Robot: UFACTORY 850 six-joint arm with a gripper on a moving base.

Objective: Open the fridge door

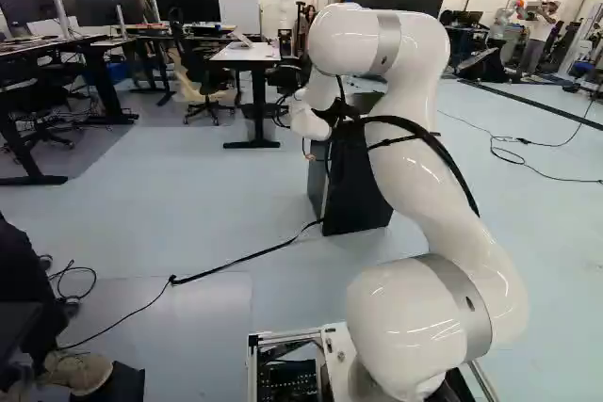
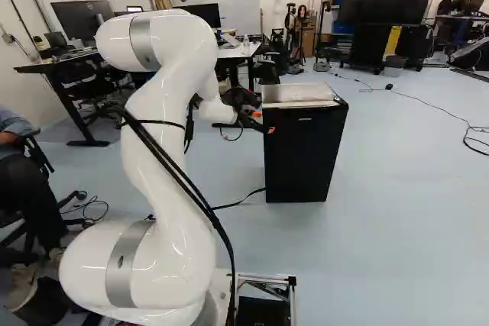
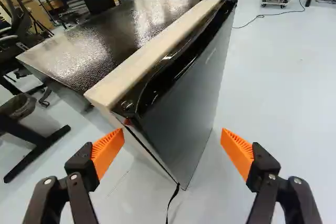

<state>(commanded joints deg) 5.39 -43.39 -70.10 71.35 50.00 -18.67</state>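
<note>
**White arm [image 1: 426,176] extends to upper corner of black fridge [image 2: 298,166]**

Across a pale floor [image 2: 412,219], the robotic arm stretches forward from its base, its far end beside the upper part of the fridge. The boxy appliance stands upright on the floor ahead, just right of the middle in the right base view and partly hidden behind the arm in the left base view. Its door [image 3: 181,98] appears closed, with a thin seam along the edge. A pale strip [image 3: 157,53] runs along the front of the top, next to the door. The black hand [image 2: 263,122] is spread wide, gripping nothing, and the fridge's near corner shows ahead, between its two fingers. Orange pads [image 3: 239,153] face each other across the gap. Thin and black, a cord [image 3: 172,203] trails over the floor near the fridge's foot.
</note>
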